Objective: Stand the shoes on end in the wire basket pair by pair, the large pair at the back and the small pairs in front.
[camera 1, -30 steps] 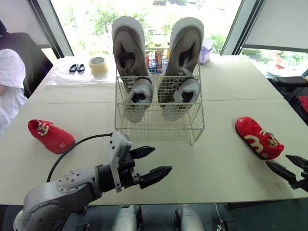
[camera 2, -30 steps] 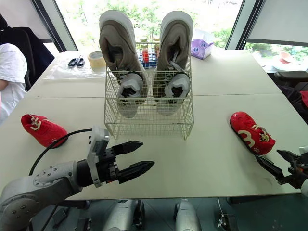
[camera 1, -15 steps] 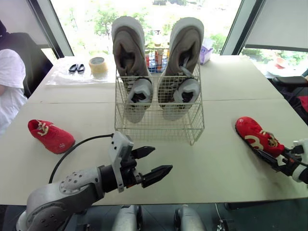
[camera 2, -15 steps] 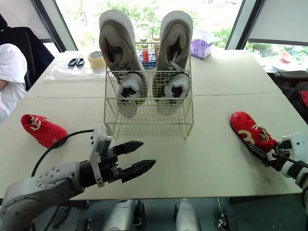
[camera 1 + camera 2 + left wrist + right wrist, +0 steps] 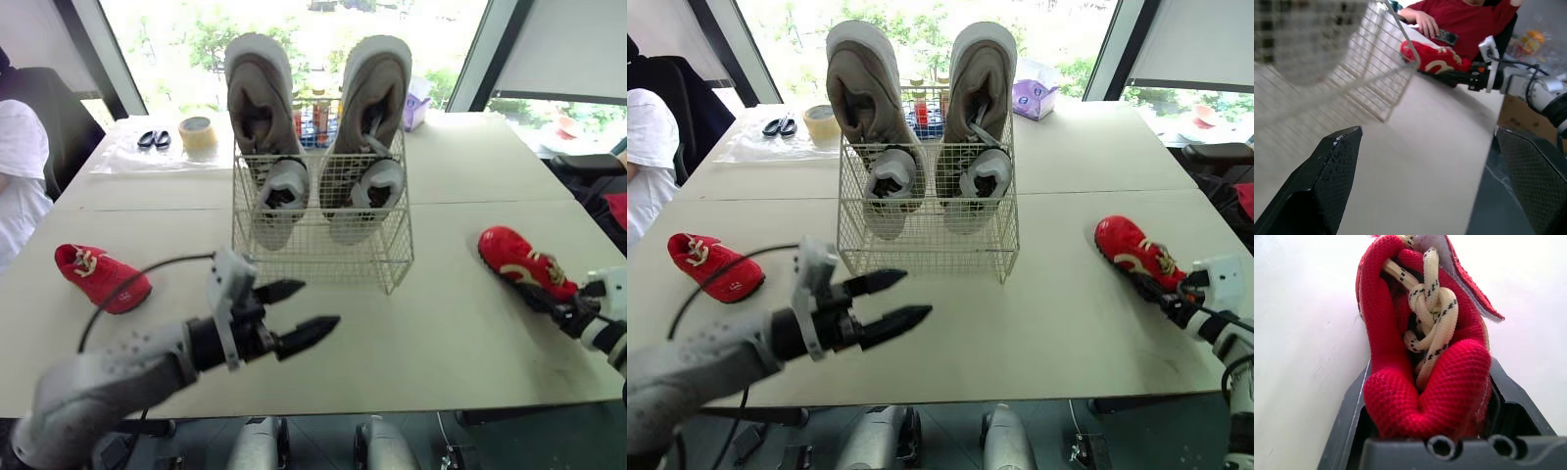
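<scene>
A tape roll and scissors are seen at the far L of the table, w/ bottles behind the wire basket and a purple tissue box at the far R. A person in white sits at the L edge. A person in red is seen beyond the table in the L wrist view. The basket stands mid-table. The large grey shoes are stood on end at its back and the small grey shoes in front of them. Nothing is seen btwn either gripper and the red shoes.

Vs 1 s ago, the R gripper has been brought in from close by, where it was clear of the shoe, up to the shoe's heel. The L gripper has been shifted slightly fwd and to the L, its spread unchanged. Basket and L red shoe are unmoved.

The R red shoe lies on the table R of the basket, well apart from it. Its heel is pinched btwn the R gripper's fingers, which press on both sides of it. The L gripper is held wide open above the table, just in front of the basket. The L red shoe lies to its L, apart from it.
</scene>
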`<act>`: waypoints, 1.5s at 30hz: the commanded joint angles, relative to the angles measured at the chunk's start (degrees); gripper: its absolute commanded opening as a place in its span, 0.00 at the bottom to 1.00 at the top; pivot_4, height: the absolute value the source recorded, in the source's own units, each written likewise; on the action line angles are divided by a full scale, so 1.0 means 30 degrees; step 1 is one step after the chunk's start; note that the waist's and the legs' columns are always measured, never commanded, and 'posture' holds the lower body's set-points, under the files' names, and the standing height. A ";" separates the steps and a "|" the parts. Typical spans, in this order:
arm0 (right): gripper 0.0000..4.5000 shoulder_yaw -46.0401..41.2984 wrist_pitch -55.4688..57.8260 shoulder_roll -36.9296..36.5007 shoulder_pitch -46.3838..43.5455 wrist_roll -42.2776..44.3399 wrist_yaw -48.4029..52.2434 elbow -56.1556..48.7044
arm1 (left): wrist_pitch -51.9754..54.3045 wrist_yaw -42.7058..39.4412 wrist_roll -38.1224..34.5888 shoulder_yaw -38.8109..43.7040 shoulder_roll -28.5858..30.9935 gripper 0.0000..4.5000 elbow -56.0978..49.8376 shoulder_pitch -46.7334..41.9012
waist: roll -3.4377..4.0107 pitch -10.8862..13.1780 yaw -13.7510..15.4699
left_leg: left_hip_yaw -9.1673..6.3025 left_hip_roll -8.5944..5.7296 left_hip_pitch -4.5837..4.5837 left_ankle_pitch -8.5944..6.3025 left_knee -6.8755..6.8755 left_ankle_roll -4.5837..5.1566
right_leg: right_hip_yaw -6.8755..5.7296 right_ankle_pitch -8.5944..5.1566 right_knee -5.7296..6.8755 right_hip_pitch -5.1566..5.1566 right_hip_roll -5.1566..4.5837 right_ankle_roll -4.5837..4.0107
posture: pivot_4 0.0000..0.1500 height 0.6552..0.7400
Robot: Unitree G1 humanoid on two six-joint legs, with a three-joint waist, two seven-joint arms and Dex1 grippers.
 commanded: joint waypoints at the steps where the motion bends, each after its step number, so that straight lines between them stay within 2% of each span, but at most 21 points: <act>1: 0.40 -0.1321 -0.1214 -0.2444 -0.4269 0.0836 -0.0918 -0.1190 | 0.0009 -0.1838 -0.3270 0.2248 0.1443 1.00 0.3150 -0.3028 | 0.0038 0.0053 -0.0004 | 0.0003 0.0000 -0.0007 0.0005 -0.0002 -0.0009 | 0.0000 0.0000 0.0010 -0.0016 0.0001 0.0002 | 1.00 0.15; 4: 0.40 -0.0323 -0.1758 -0.3487 -0.7682 0.0793 -0.0778 -0.1889 | -0.0126 -0.2474 -0.2320 0.2529 0.1707 1.00 0.6633 -0.6211 | 0.0079 0.0082 0.0002 | 0.0026 -0.0004 -0.0023 0.0012 -0.0042 -0.0018 | -0.0001 0.0007 0.0027 -0.0065 0.0004 0.0023 | 1.00 0.15; 9: 0.40 0.3339 -0.2213 -0.4443 -1.4098 0.1033 0.1241 -0.4046 | 0.1092 -0.4685 -0.2619 0.2816 0.1720 1.00 1.3174 -1.1842 | -0.0039 0.0130 -0.0035 | 0.0021 0.0017 -0.0023 0.0076 -0.0089 -0.0132 | -0.0066 0.0012 0.0029 -0.0050 0.0043 0.0105 | 1.00 0.15; 12: 0.40 0.5626 -0.2763 -0.4040 -1.6628 0.0696 0.2837 -0.4887 | 0.2168 -0.6123 -0.2475 0.2811 0.1397 1.00 1.6614 -1.4863 | -0.0108 0.0186 -0.0131 | 0.0040 0.0014 -0.0054 0.0079 -0.0088 -0.0138 | -0.0061 0.0019 0.0008 -0.0068 0.0036 0.0113 | 1.00 0.15; 14: 0.40 0.6851 -0.3144 -0.3349 -1.7578 0.0620 0.3646 -0.5290 | 0.2645 -0.7783 -0.1337 0.2296 0.1187 1.00 1.7800 -1.6011 | -0.0132 0.0196 -0.0107 | 0.0037 0.0011 -0.0055 0.0080 -0.0089 -0.0140 | -0.0064 0.0018 -0.0014 -0.0052 0.0030 0.0119 | 1.00 0.15; 19: 0.40 0.9252 -0.5262 -0.2413 -1.8652 -0.0806 0.5777 -0.5370 | 0.3234 -1.1384 0.1846 0.1209 0.0524 1.00 1.9128 -1.8006 | -0.0244 0.0216 -0.0003 | 0.0061 0.0005 -0.0057 0.0081 -0.0069 -0.0142 | -0.0067 0.0024 -0.0018 -0.0038 0.0022 0.0126 | 1.00 0.15; 27: 0.40 1.0173 -0.6725 -0.1448 -1.9186 -0.1910 0.6456 -0.5019 | 0.4548 -1.3819 0.4488 0.0598 -0.0330 1.00 1.9408 -1.9952 | -0.0292 0.0252 -0.0121 | 0.0068 0.0011 -0.0067 0.0083 -0.0077 -0.0146 | -0.0065 0.0028 -0.0013 -0.0059 0.0016 0.0136 | 1.00 0.15; 36: 0.40 1.0829 -0.7413 -0.0601 -1.8748 -0.2376 0.7060 -0.5700 | 0.5352 -1.6426 0.7353 -0.0756 -0.2632 1.00 2.0871 -2.1692 | -0.0295 0.0255 -0.0257 | 0.0076 0.0012 -0.0058 0.0087 -0.0070 -0.0152 | -0.0064 0.0028 0.0018 -0.0063 0.0013 0.0137 | 1.00 0.15; 38: 0.40 1.0981 -0.7637 -0.0586 -1.8735 -0.2604 0.7226 -0.5803 | 0.5373 -1.7017 0.7905 -0.0801 -0.2881 0.88 2.1375 -2.1899 | -0.0295 0.0255 -0.0399 | 0.0075 0.0012 -0.0059 0.0089 -0.0070 -0.0154 | -0.0064 0.0028 0.0023 -0.0064 0.0013 0.0137 | 1.00 0.15; 40: 0.40 1.1073 -0.7736 -0.0608 -1.8700 -0.2723 0.7322 -0.5880 | 0.5484 -1.7336 0.8252 -0.0614 -0.3065 0.71 2.1672 -2.2009 | -0.0297 0.0258 -0.0449 | 0.0075 0.0011 -0.0059 0.0088 -0.0071 -0.0154 | -0.0064 0.0028 0.0024 -0.0067 0.0013 0.0138 | 1.00 0.15; 43: 0.40 1.1058 -0.7757 -0.0577 -1.8650 -0.2858 0.7379 -0.5963 | 0.5537 -1.7816 0.8696 -0.0425 -0.3195 0.34 2.1849 -2.2029 | -0.0294 0.0260 -0.0474 | 0.0078 0.0015 -0.0059 0.0089 -0.0079 -0.0154 | -0.0062 0.0027 0.0025 -0.0078 0.0011 0.0138 | 1.00 0.15; 45: 0.40 1.1005 -0.7765 -0.0599 -1.8598 -0.2975 0.7336 -0.6010 | 0.5612 -1.8003 0.8848 -0.0218 -0.3259 0.14 2.1810 -2.1867 | -0.0294 0.0261 -0.0472 | 0.0076 0.0016 -0.0059 0.0089 -0.0079 -0.0155 | -0.0062 0.0027 0.0027 -0.0078 0.0011 0.0139 | 1.00 0.15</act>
